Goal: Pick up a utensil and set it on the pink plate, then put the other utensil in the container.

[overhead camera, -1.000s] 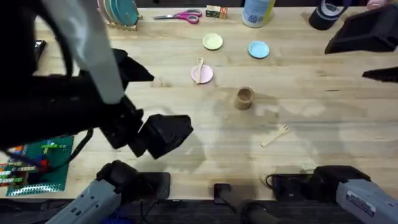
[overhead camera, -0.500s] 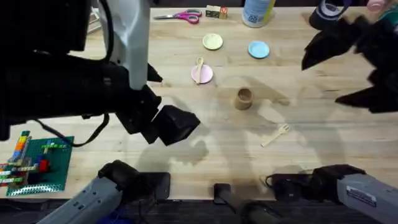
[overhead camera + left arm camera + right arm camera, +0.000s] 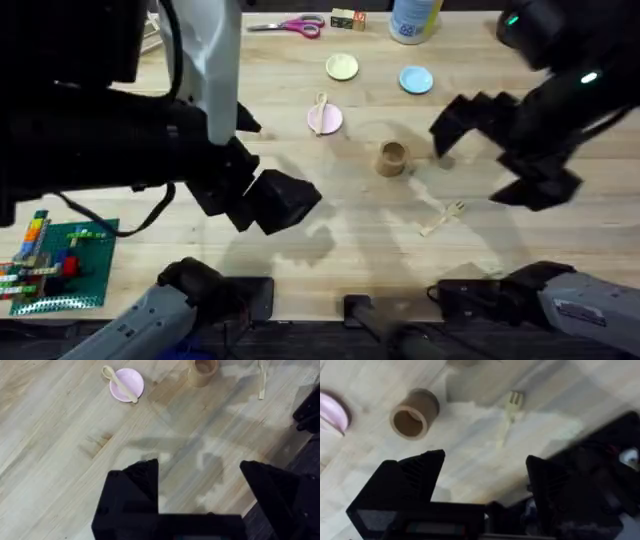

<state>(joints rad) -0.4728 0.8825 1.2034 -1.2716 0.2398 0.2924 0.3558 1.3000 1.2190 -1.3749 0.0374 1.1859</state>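
Plate (image 3: 332, 412) edge cut off beside container (image 3: 412, 414); fork (image 3: 509, 410) blurred.

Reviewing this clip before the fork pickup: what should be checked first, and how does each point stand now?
1. Spoon resting on the pink plate: ok.
2. Fork lying free on the table, apart from the cup: ok.
3. Container upright, mouth open, nothing seen inside: ok.
4. Right gripper open, holding nothing, fork ahead of it: ok.
5. Left gripper open, holding nothing, away from the fork: ok.
6. Right gripper's height above the fork: cannot tell.
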